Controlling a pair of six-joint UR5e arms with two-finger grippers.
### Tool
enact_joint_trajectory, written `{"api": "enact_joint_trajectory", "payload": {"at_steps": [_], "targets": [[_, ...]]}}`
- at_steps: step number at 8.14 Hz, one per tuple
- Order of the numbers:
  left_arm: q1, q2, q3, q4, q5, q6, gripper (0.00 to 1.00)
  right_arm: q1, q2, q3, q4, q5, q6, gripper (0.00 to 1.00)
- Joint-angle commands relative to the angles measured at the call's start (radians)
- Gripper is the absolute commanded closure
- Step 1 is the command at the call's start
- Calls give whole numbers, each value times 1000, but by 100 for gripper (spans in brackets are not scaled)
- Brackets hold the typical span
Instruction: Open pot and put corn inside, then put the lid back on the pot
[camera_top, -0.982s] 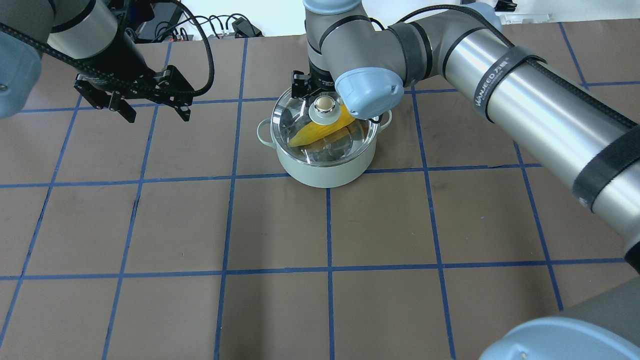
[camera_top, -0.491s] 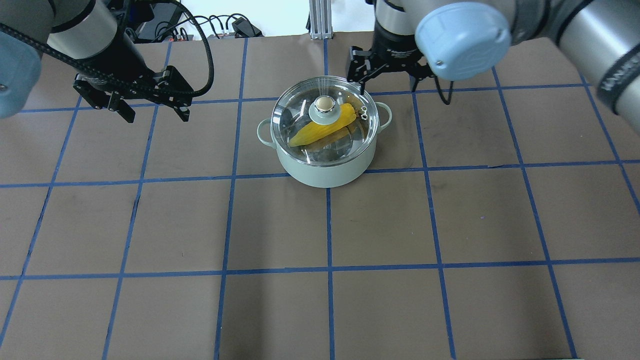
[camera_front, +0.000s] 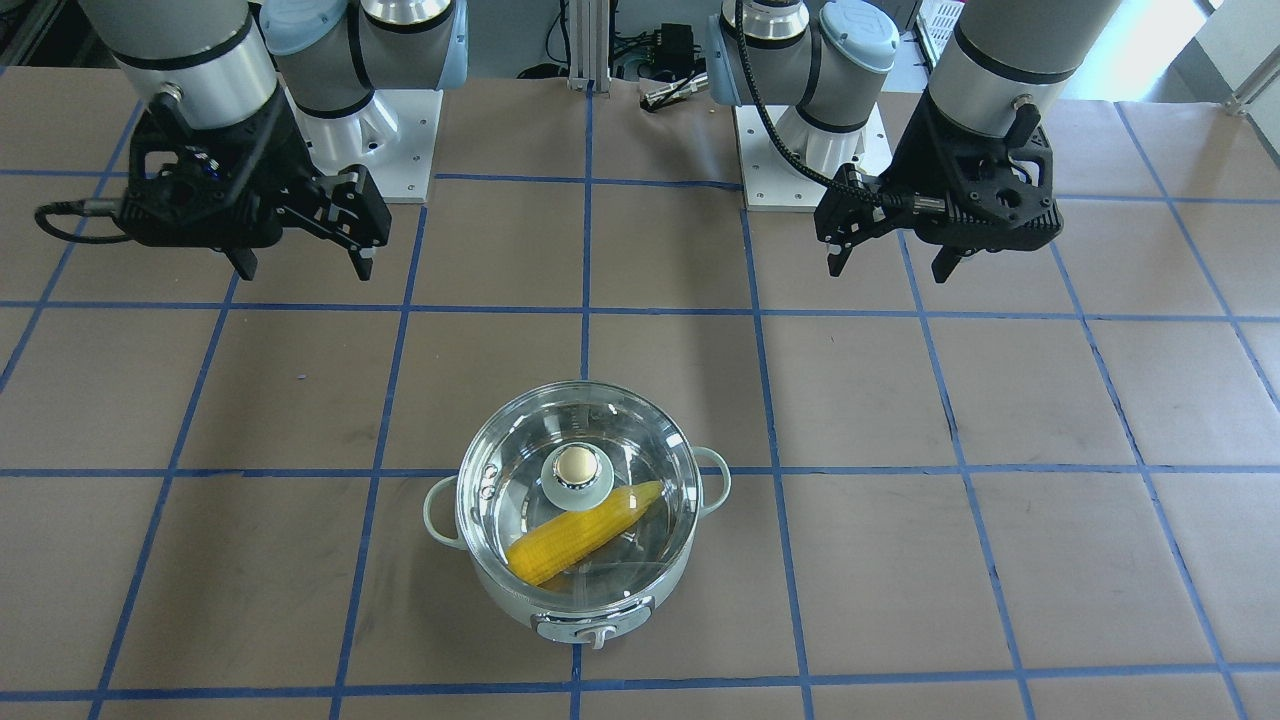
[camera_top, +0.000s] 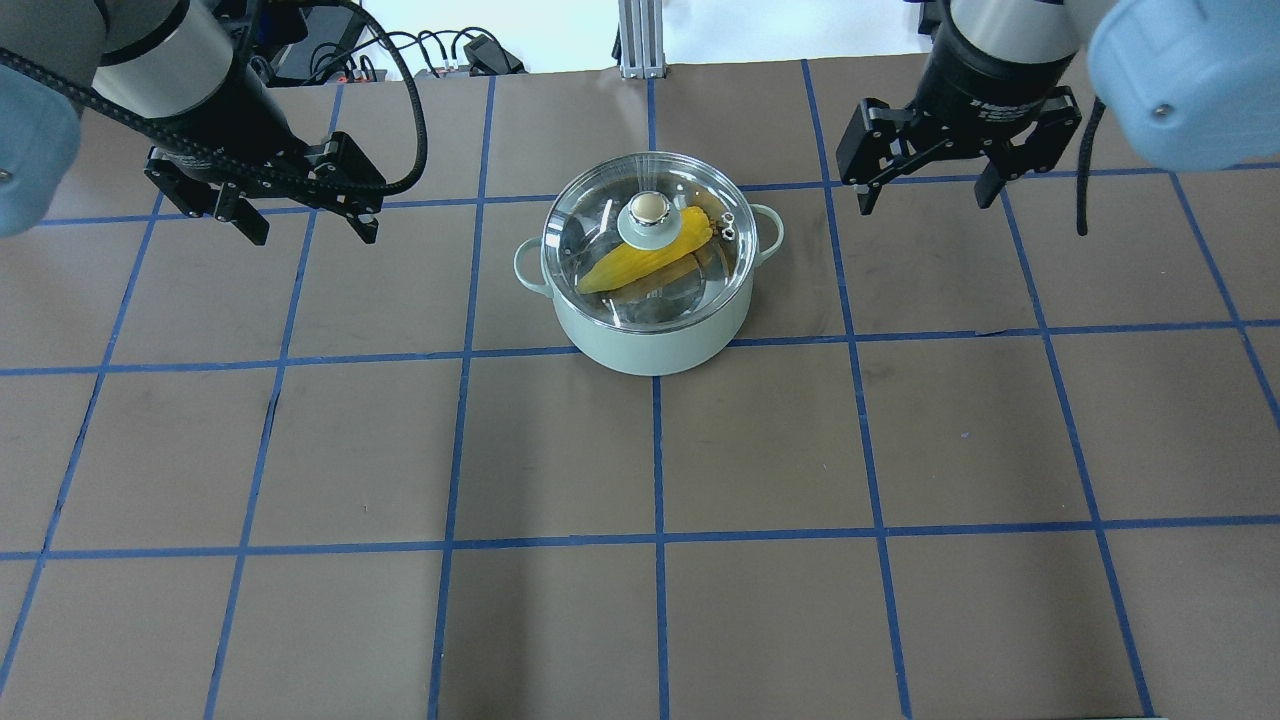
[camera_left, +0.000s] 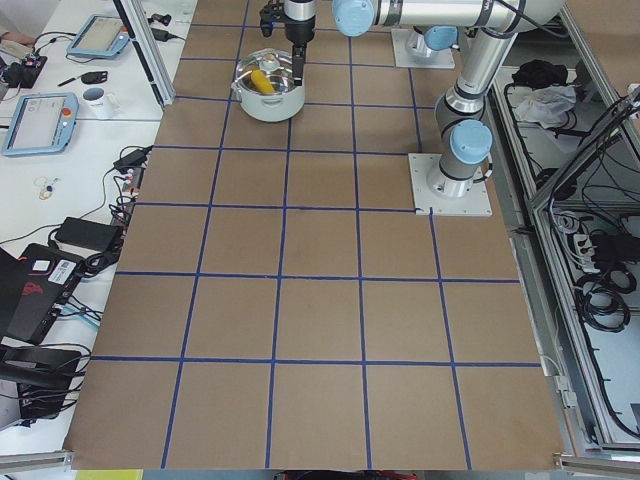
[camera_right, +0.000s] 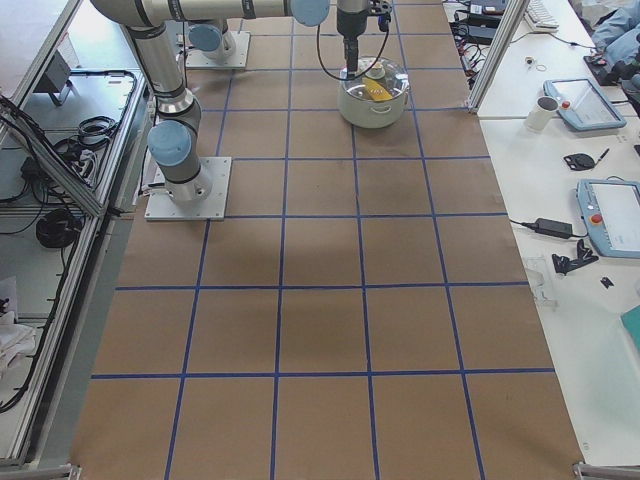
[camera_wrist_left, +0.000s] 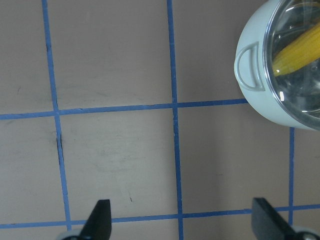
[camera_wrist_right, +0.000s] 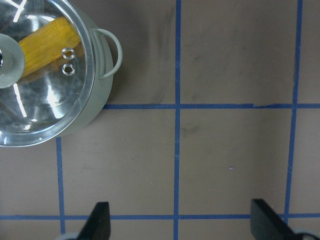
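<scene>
You are watching the right gripper (camera_top: 925, 195) pulling back to the upper right. A second ago it was crowding the lid (camera_top: 650, 222), which is now sitting square on the pot (camera_top: 650, 345) at centre, with the corn (camera_top: 625, 265) lying inside under the glass. It and the left gripper (camera_top: 313, 232), upper left, are both hanging with jaws apart, holding nothing, so the task is looking complete. Brown paper (camera_top: 800, 450) gridded in blue tape (camera_top: 658, 460) is covering the surface, and cables (camera_top: 440, 50) are trailing beyond the far edge.
</scene>
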Motion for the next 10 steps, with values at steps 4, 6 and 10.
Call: {"api": "enact_joint_trajectory", "payload": {"at_steps": [4,6,10], "targets": [[0,2,-1,-1,0,3,0,-22,-74,26,78,-2,-12,0],[0,2,-1,1,0,3,0,-22,-73,27,78,-2,-18,0],[0,4,-1,-1,2,3,0,-24,-71,26,77,3,-24,0]]}}
